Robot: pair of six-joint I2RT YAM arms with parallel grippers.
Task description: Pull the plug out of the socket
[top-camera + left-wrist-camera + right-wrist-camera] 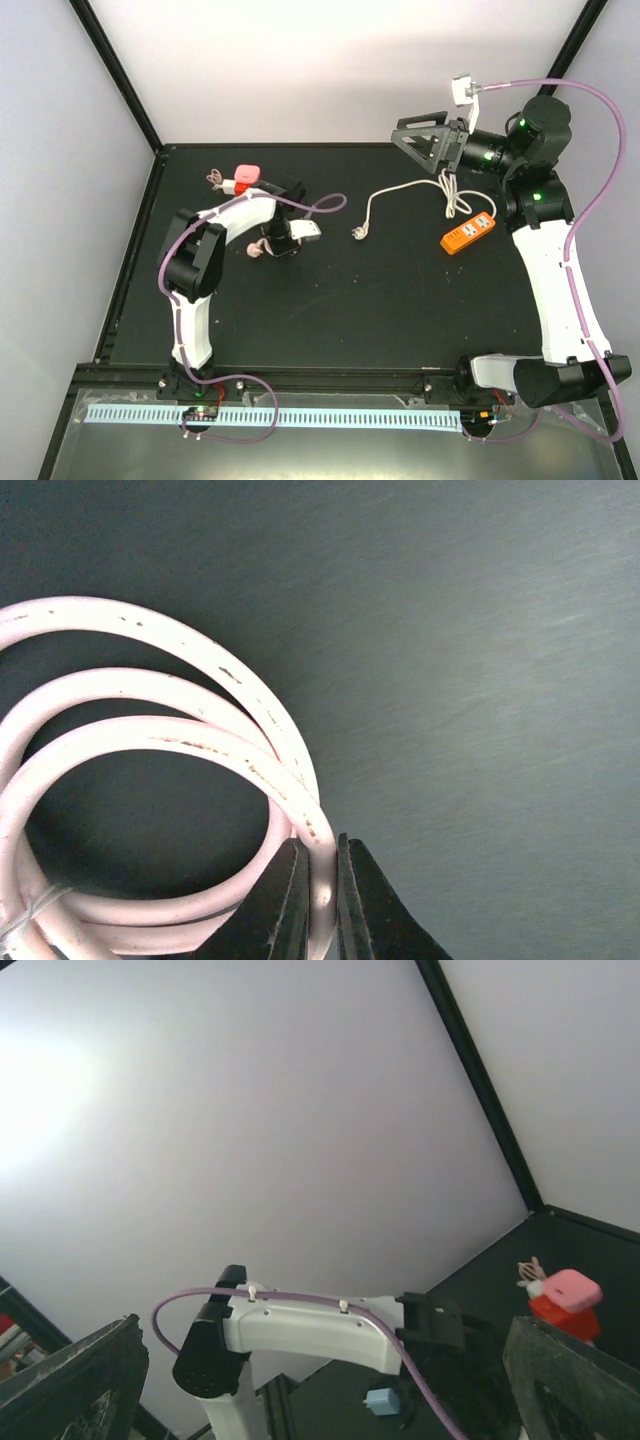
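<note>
Two grippers, one socket unit, two cords and one small item, as I find them.

1. My left gripper (320,848): clamped on a coiled white cable (160,732). In the left wrist view the black fingers (285,900) pinch one strand of the coil at its right side, and the loops spread out to the left over the dark table (400,310). The top view puts this coil on the left half of the table, low beside the gripper.

2. My right gripper (415,145): parted wide and holding nothing. It is raised off the table near the far right corner and points left. In the right wrist view its fingers (75,1380) sit at opposite lower corners, with the pale wall and my left arm between them.

3. Orange power strip (468,232): lies flat and at a slant on the right side of the table, below the right gripper and apart from it.

4. White cord (400,188): meets the strip at its upper-right end and runs left in a loose curve. Its free end (357,234) rests near the table's middle. I cannot tell how firmly the plug sits in the strip.

5. Pink-and-red block (246,177): stands at the far left of the table, with a small bundled cord just beside it.
</note>
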